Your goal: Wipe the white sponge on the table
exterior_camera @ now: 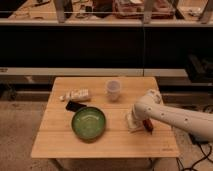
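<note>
The light wooden table fills the middle of the camera view. My white arm reaches in from the right. My gripper is low over the table's right half, to the right of the green bowl. It is shut on the white sponge, a small off-white block that rests on the tabletop under the wrist. A small red and dark part shows just right of the sponge, under the arm.
A green bowl sits left of centre. A black flat object and a white tube with markings lie behind it. A translucent white cup stands at the back middle. Dark shelving stands behind the table.
</note>
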{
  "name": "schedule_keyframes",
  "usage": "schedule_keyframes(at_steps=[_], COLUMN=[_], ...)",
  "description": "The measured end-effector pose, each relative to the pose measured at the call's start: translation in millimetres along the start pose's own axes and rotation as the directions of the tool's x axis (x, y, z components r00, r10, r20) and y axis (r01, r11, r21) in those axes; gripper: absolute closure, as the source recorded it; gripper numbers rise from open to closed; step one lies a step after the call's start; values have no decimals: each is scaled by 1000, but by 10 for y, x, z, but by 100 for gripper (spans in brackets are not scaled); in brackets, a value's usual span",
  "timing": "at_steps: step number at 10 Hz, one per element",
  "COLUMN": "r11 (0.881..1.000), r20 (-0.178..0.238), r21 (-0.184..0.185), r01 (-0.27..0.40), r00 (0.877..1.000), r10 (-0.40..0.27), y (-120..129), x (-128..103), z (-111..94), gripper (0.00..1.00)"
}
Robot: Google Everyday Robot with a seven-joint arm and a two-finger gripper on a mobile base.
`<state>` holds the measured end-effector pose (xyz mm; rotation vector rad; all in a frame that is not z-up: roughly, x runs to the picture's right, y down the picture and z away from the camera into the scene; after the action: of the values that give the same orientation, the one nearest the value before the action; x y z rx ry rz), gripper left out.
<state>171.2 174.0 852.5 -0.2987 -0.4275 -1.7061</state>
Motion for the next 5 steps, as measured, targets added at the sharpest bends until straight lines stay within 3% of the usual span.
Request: schedule_keyframes(at_steps=[2,5], r11=[996,975], r20=[13,25], r21=[54,133], r01=[67,179], r00=[998,983], r10=[-68,-184], y=[-378,-804], x=[-129,-577], z=[4,-65], gripper=[91,91])
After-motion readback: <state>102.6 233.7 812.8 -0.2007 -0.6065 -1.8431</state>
